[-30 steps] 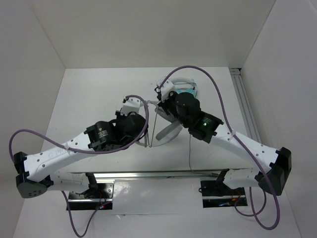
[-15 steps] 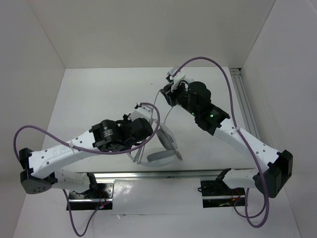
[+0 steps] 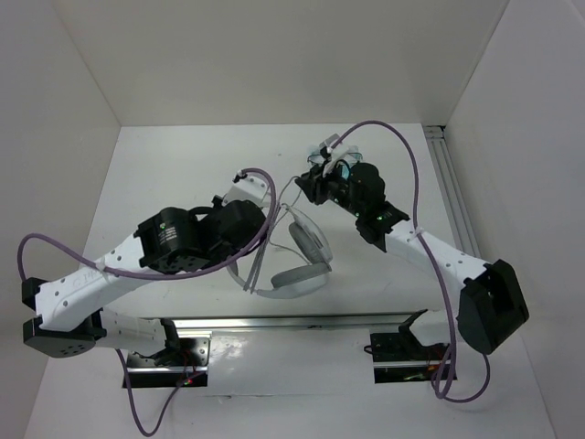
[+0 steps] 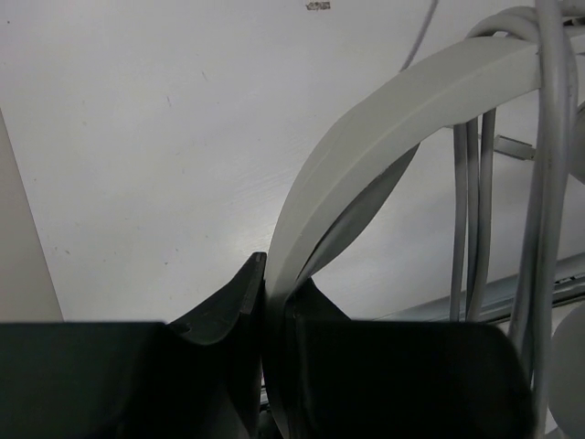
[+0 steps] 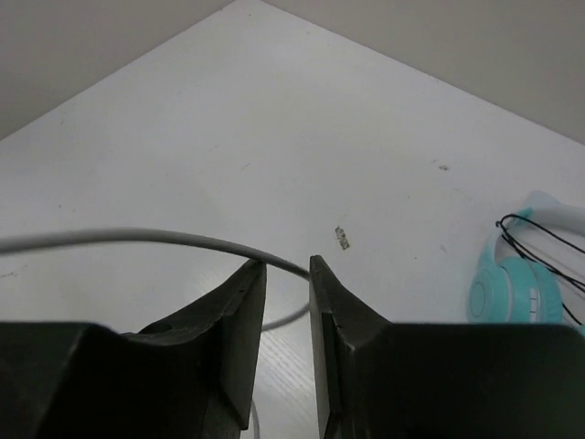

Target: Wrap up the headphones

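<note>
The white headphones (image 3: 297,274) hang in the middle of the table in the top view, grey ear pads facing up. My left gripper (image 3: 263,240) is shut on their wide headband (image 4: 366,146), and several turns of the pale cable (image 4: 471,229) lie beside the band. My right gripper (image 3: 303,183) is behind them. In the right wrist view its jaws (image 5: 285,265) stand a narrow gap apart. The cable (image 5: 137,236) lies across the fingertips and is not pinched.
Small teal headphones (image 5: 512,293) lie on the table at the back, partly hidden by the right arm in the top view (image 3: 343,169). White walls close the left, back and right sides. A metal rail (image 3: 448,183) runs along the right edge.
The left arm has turned the headphones and drawn them nearer. The right gripper swung to the back with the cable, then came slightly forward, its jaws now parted.
</note>
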Controlling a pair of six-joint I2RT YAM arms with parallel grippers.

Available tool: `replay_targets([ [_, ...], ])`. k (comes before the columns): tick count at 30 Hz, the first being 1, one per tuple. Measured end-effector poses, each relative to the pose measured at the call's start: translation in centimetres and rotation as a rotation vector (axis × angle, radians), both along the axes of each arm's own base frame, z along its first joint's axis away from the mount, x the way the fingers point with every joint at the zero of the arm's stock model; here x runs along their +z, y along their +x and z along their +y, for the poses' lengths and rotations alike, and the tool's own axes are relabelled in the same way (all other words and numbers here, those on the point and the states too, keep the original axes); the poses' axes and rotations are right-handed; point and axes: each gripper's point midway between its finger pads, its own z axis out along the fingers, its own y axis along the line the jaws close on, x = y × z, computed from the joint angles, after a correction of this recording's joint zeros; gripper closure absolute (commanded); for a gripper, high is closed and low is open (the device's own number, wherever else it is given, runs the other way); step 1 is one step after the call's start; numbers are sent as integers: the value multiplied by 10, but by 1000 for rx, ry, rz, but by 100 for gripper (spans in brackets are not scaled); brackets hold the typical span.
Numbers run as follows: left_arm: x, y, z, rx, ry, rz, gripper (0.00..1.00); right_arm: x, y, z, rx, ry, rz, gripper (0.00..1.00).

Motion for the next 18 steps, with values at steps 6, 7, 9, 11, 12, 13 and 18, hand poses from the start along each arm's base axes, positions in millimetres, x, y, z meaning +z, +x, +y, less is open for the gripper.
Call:
replay_targets([
  [6,24,-2,4,5,-48,-18,100,-30,-7,24,138,66,85,56],
  [7,27,-2,4,8,-55,-22,100,-34,-10,30,168,75,101,55],
  [9,33,-2,5,22,-78,-28,100,-39,-15,39,218,95,121,54],
  [11,36,-2,5,38,-92,-33,100,-42,-21,47,254,117,127,53],
  [12,37,-2,6,47,-92,-35,100,-43,-25,52,273,123,132,53],
  [13,38,-1,7,58,-94,-38,100,-45,-29,56,291,128,137,53],
  [18,49,2,12,127,-132,-62,100,-59,-50,75,349,154,150,53],
])
